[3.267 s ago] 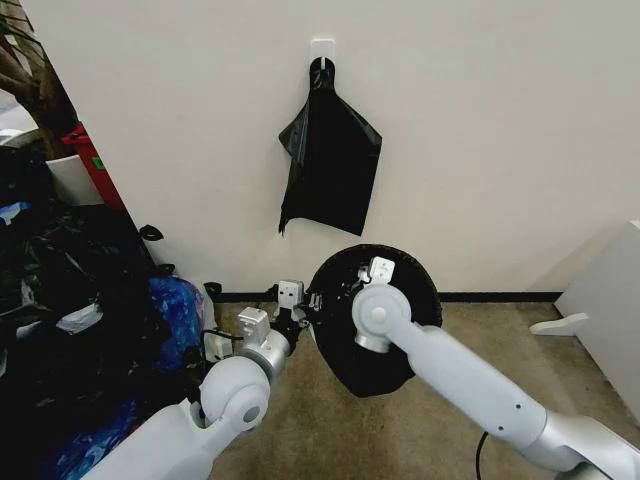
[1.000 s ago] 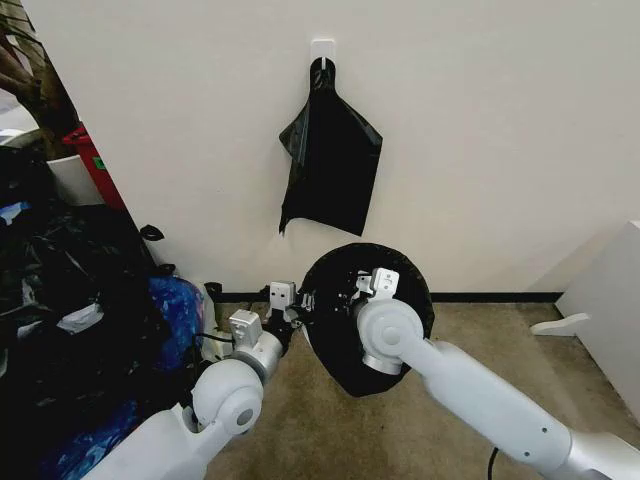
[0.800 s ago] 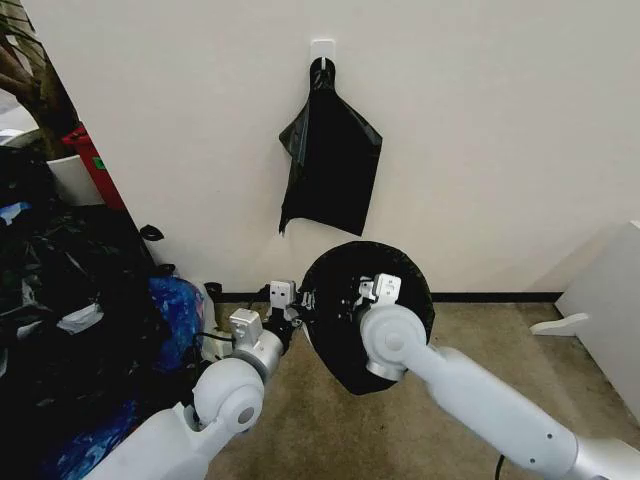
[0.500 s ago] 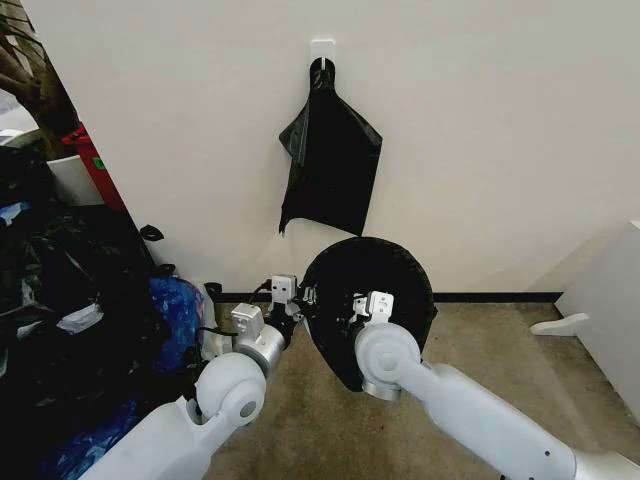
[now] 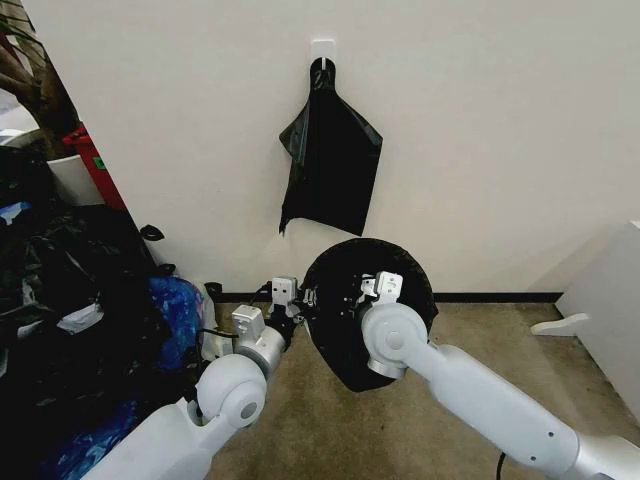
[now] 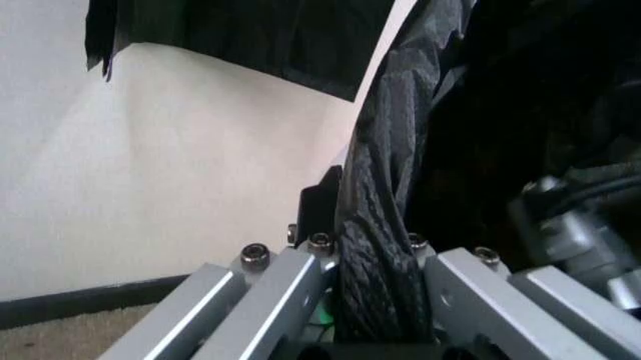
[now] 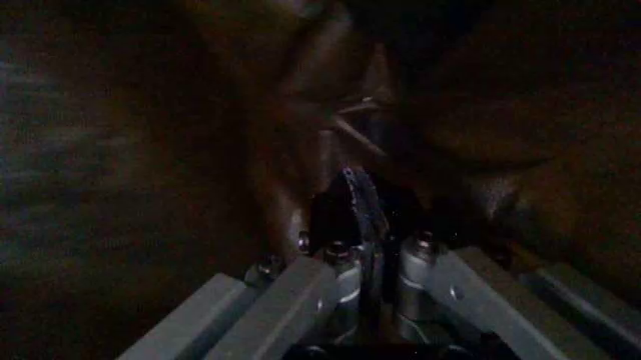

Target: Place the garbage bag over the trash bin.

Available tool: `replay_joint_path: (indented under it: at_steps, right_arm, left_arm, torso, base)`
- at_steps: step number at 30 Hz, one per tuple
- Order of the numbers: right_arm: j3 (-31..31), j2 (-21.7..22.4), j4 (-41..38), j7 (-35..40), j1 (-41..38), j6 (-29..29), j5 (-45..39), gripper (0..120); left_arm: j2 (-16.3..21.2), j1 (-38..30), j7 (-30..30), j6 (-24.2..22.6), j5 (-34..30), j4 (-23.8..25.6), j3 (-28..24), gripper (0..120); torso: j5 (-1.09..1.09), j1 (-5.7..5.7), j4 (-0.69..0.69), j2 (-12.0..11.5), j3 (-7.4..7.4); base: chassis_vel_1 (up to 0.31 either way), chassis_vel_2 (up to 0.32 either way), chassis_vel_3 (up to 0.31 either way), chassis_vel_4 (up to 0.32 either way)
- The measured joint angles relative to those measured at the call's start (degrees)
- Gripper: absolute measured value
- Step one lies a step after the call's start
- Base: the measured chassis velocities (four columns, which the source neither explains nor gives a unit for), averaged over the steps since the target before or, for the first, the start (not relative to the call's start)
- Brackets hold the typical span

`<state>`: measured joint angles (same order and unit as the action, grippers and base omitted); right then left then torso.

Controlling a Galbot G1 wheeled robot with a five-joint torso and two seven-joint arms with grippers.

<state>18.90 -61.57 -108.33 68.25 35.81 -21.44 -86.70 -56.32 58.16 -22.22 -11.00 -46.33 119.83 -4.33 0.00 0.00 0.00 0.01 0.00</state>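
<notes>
Shifted slightly farther into the garbage bag (image 5: 345, 345), the right gripper (image 5: 378, 287) is clenched on inner film; the left gripper (image 5: 296, 300) is clamped on the left rim, so the mouth is held open.

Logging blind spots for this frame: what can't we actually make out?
- Round white plastic trash bin: head view, wrapped by the thin glossy black garbage bag.
- Right gripper: right wrist view too dark inside the bag to identify what it pinches.
- Left gripper fingertips: left wrist view, buried in bunched bag plastic.
</notes>
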Motion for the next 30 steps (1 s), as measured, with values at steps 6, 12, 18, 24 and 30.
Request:
replay_joint_path:
  at_steps: [6, 12, 18, 24, 30]
  right_arm:
    - [-0.14, -0.75, 2.92, -0.40, 0.28, -0.19, 1.02, 0]
    - [-0.09, -0.99, 4.01, -0.35, 0.35, -0.13, 1.24, 0]
    - [-0.17, -0.84, 3.53, -0.24, 0.35, 0.16, 1.59, 0]
    - [1.49, -0.92, -1.50, 1.35, -1.19, 1.00, -0.31, 0]
    - [1.33, -2.29, 0.65, 1.50, -1.86, 1.16, -0.62, 0]
  left_arm:
    - [0.07, 0.36, 0.02, 0.00, 0.00, 0.82, 0.04, 1]
    - [0.10, 0.60, 0.08, 0.00, 0.00, 1.55, 0.11, 1]
    - [0.39, 2.04, 0.51, -0.03, 0.28, 2.35, 1.05, 1]
    - [0.23, 2.36, 0.63, -0.03, 1.05, 1.13, 1.26, 1]
    - [0.20, 2.51, 0.62, -0.03, 1.06, 1.58, 1.13, 1]
  torso:
    - [0.00, 0.00, 0.01, 0.00, 0.00]
    - [0.00, 0.00, 0.00, 0.00, 0.00]
    - [0.00, 0.00, 0.00, -0.02, 0.00]
    - [-0.01, 0.00, 0.00, -0.01, 0.00]
    - [-0.01, 0.00, 0.01, -0.01, 0.00]
  base:
    - [0.000, 0.000, 0.000, 0.000]
    - [0.000, 0.000, 0.000, 0.000]
    - [0.000, 0.000, 0.000, 0.000]
    - [0.000, 0.000, 0.000, 0.000]
    - [0.000, 0.000, 0.000, 0.000]
